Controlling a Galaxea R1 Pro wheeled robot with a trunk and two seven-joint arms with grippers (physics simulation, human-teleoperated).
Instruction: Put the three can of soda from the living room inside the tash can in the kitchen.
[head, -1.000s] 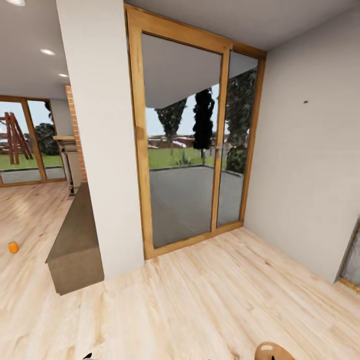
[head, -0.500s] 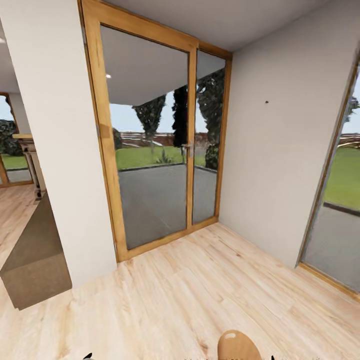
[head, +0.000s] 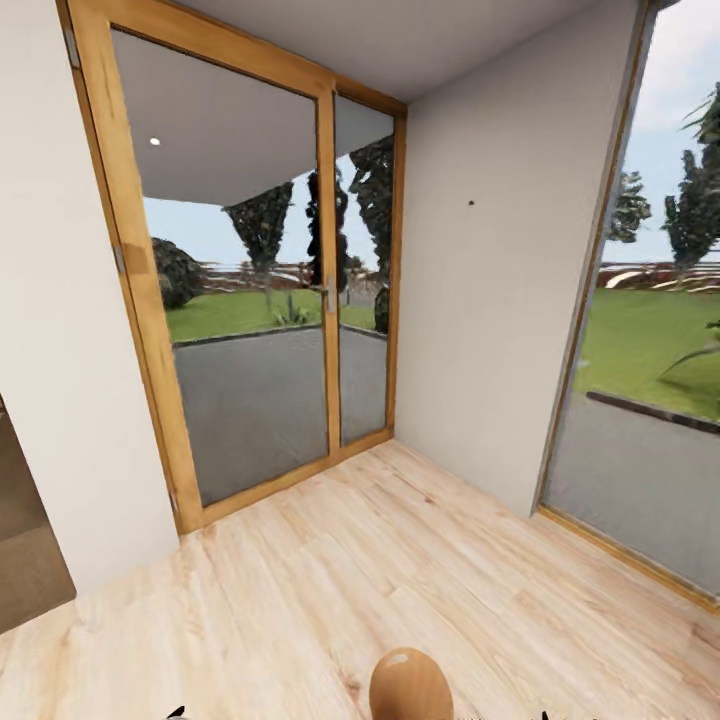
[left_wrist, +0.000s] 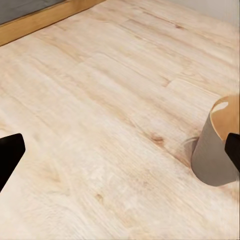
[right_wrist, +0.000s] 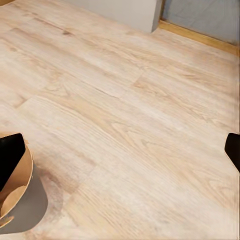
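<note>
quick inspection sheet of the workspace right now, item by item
surface: pale wood plank floor, bare around the bin
job's things: trash can stands upright on the floor, copper inside, grey outside, mouth open; its rim also shows at the lower edge of the head view; no soda cans seen
clutter: nothing seen
grippers: left gripper and right gripper both open, dark fingertips wide apart, nothing between them
cables: nothing seen
surroundings: wood-framed glass doors, white wall, second glass panel with lawn and trees outside
</note>
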